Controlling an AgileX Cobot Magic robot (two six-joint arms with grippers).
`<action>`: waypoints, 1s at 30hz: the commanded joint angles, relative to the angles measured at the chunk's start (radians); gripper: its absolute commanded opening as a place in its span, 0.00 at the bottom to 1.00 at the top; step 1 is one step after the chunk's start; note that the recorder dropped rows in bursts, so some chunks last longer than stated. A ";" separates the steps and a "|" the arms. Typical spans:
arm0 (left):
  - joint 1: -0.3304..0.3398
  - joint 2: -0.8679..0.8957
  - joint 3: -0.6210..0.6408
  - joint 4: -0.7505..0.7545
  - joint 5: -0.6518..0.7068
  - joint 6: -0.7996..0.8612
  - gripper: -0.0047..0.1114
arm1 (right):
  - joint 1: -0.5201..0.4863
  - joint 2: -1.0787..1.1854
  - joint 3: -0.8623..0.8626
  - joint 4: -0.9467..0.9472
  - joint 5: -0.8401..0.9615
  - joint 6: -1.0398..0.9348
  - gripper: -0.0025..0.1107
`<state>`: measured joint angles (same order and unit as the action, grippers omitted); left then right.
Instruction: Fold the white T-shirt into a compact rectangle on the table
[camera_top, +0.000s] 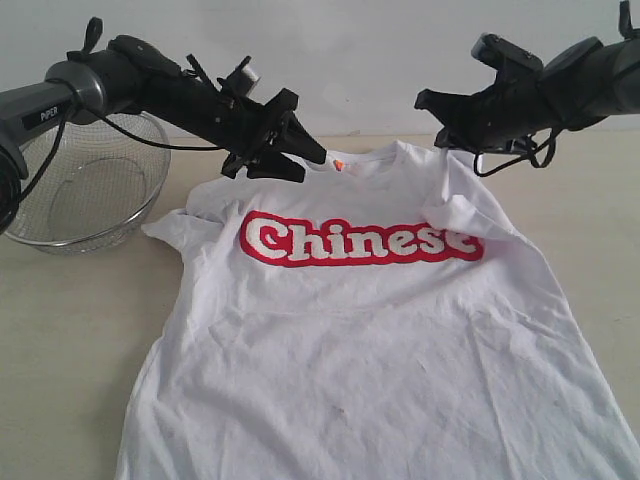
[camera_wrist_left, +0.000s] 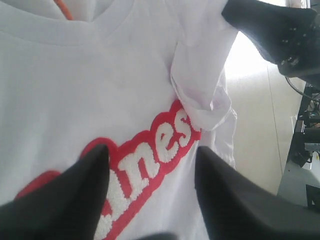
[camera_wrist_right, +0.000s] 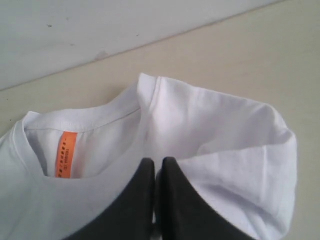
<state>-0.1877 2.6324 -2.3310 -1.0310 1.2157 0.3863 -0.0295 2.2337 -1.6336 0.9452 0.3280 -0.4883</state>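
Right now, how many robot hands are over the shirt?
2. The left hand, open, hangs above the white T-shirt, over its lettering; the right hand, shut, above its shoulder.

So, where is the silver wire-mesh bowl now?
In the exterior view, the silver wire-mesh bowl stands on the pale beige table, left of the white T-shirt.

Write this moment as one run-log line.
white T-shirt flat on table, one sleeve folded in | left gripper open above shirt | right gripper shut, holding shirt fabric, near collar
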 joint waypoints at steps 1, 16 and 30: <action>-0.003 -0.003 -0.008 0.004 0.005 0.003 0.47 | 0.000 0.025 -0.040 -0.001 0.000 -0.017 0.02; -0.003 -0.003 -0.008 0.006 0.005 0.002 0.47 | 0.000 0.080 -0.055 -0.010 -0.017 -0.047 0.59; -0.003 0.005 -0.006 0.019 0.005 -0.002 0.47 | -0.003 0.080 -0.205 -0.026 0.002 -0.041 0.54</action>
<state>-0.1877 2.6324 -2.3310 -1.0132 1.2170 0.3863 -0.0295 2.3149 -1.8001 0.9391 0.3064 -0.5235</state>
